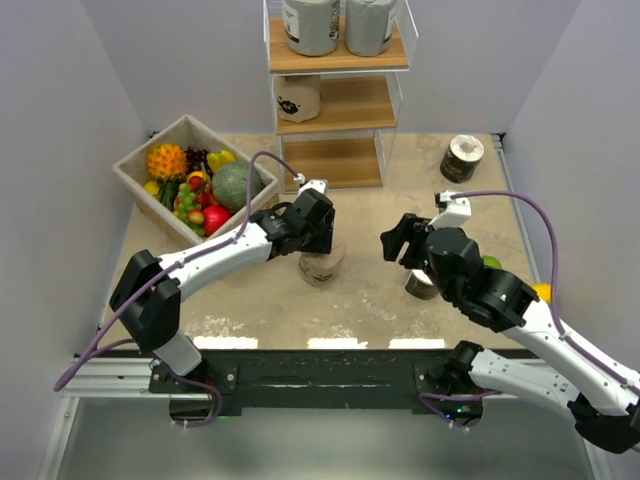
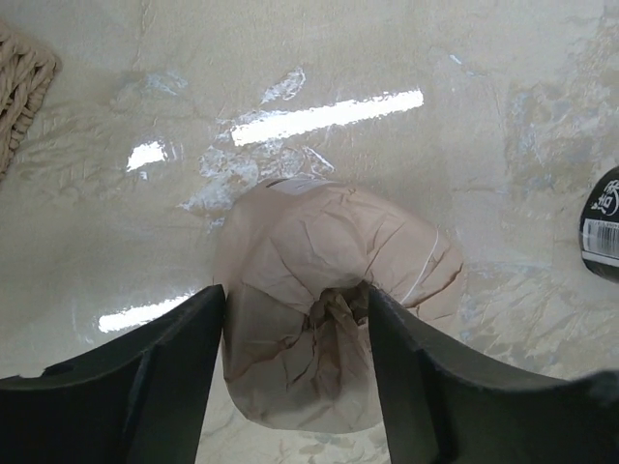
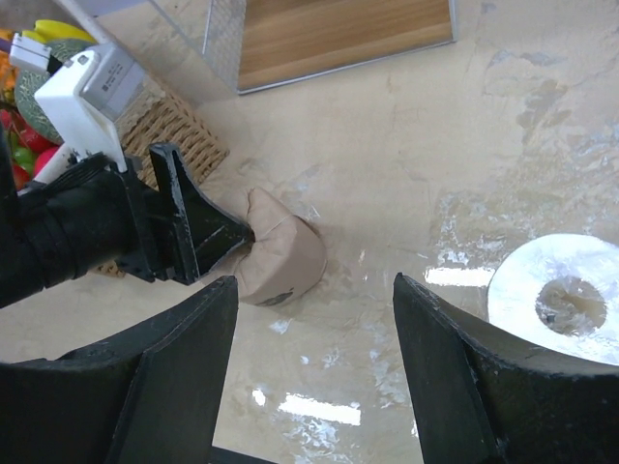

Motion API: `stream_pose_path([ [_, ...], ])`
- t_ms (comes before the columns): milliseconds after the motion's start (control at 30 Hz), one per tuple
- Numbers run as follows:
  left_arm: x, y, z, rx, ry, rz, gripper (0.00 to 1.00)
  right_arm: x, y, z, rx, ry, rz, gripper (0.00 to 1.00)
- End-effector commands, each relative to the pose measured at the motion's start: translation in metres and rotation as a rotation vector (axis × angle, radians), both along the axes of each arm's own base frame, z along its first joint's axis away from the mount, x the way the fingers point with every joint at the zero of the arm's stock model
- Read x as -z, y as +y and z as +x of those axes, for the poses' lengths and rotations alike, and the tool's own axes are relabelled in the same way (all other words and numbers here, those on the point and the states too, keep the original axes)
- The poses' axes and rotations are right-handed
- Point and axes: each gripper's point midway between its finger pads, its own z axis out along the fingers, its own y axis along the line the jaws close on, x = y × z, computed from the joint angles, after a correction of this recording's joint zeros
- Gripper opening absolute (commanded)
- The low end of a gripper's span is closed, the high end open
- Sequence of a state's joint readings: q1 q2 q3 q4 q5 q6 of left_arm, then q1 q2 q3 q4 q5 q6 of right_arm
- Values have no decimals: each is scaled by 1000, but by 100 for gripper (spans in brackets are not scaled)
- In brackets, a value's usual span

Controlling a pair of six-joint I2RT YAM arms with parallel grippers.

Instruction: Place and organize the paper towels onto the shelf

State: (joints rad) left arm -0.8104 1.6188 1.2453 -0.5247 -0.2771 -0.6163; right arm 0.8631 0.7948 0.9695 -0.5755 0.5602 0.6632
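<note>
the left gripper (image 2: 295, 292) has its jaws apart, with part of a tan paper towel roll (image 2: 387, 242) between them on the table (image 1: 370, 300). it is opening, not squeezing now. the right gripper (image 3: 314, 282) is open too and holds nothing, next to a dark roll with a pale top (image 3: 566, 300). farther back, the shelf (image 1: 350, 105) has two grey rolls (image 1: 310, 25) on top and one tan printed roll (image 1: 300, 97) in the middle, so this tan one likely goes beside it.
</note>
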Motion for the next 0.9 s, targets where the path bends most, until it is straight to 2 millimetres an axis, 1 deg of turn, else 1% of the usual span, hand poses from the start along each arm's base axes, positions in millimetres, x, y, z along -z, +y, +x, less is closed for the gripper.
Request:
stream_pose_path([
  [0, -37, -1, 7, -11, -93, -60, 71, -1, 10, 7, 16, 1, 47, 69],
  [33, -51, 4, 7, -22, -125, -68, 72, 2, 14, 7, 2, 11, 50, 69],
  [100, -65, 14, 5, -35, -152, -55, 77, 8, 26, 12, -12, 30, 63, 69],
  [133, -82, 24, 5, -58, -194, -60, 79, 10, 32, 12, -27, 41, 72, 69],
  [167, -90, 30, 3, -62, -214, -54, 81, 16, 40, 17, -34, 57, 66, 70],
  [200, -96, 36, 2, -66, -230, -48, 85, 18, 45, 18, -36, 68, 76, 71],
  [233, -114, 46, -1, -80, -273, -61, 87, 21, 50, 21, -43, 79, 76, 72],
  [267, -119, 53, -3, -76, -294, -43, 89, 28, 59, 24, -58, 98, 71, 73],
  [300, -123, 60, -5, -78, -310, -30, 93, 32, 64, 27, -59, 108, 71, 74],
  [333, -135, 73, -7, -95, -351, -16, 94, 31, 70, 29, -68, 113, 77, 75],
  [367, -137, 81, -11, -102, -360, 6, 96, 33, 74, 31, -73, 121, 75, 75],
  [400, -136, 90, -14, -113, -369, 28, 98, 43, 79, 36, -69, 141, 42, 77],
  [433, -145, 104, -18, -135, -410, 44, 99, 40, 82, 40, -69, 137, 39, 78],
  [467, -147, 112, -20, -145, -428, 53, 100, 42, 84, 44, -62, 139, 27, 78],
  [500, -138, 120, -24, -149, -432, 81, 100, 52, 88, 48, -64, 155, -3, 79],
  [533, -146, 133, -29, -160, -473, 79, 100, 52, 93, 52, -67, 159, -12, 80],
  [567, -148, 137, -30, -167, -500, 70, 100, 56, 95, 54, -67, 167, -24, 80],
  [600, -134, 143, -35, -161, -496, 89, 100, 59, 98, 56, -71, 175, -32, 80],
  [633, -142, 153, -42, -166, -538, 74, 100, 68, 104, 60, -75, 191, -52, 81],
  [667, -142, 156, -43, -172, -560, 60, 100, 71, 107, 61, -83, 199, -59, 81],
  [700, -128, 161, -47, -168, -554, 79, 100, 76, 112, 62, -96, 212, -67, 81],
  [733, -133, 169, -52, -183, -586, 61, 100, 84, 116, 65, -99, 228, -80, 81],
  [767, -132, 173, -53, -195, -600, 54, 100, 89, 119, 67, -101, 239, -85, 81],
  [800, -120, 178, -56, -200, -595, 65, 100, 93, 122, 68, -106, 251, -87, 81],
  [833, -123, 183, -60, -211, -616, 47, 100, 101, 126, 70, -113, 274, -92, 81],
  [867, -123, 184, -61, -212, -624, 41, 100, 106, 128, 71, -115, 285, -95, 81],
])
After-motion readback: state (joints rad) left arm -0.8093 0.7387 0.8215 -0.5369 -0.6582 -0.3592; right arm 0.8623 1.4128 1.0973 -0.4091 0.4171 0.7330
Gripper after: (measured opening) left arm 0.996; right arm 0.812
